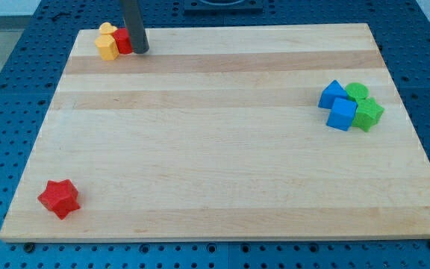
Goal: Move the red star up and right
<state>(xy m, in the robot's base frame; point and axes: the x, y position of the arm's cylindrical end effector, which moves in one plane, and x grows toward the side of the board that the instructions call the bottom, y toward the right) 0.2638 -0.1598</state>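
Observation:
The red star (59, 198) lies near the bottom left corner of the wooden board (222, 142). My tip (139, 50) is at the view's top left, far above the star. It touches the right side of a small red block (123, 41). Two yellow blocks (107, 43) sit just left of that red block.
At the view's right stands a cluster: a blue triangular block (332, 94), a blue cube (342, 114), a green round block (357, 92) and a green star-like block (368, 114). The board lies on a blue perforated table.

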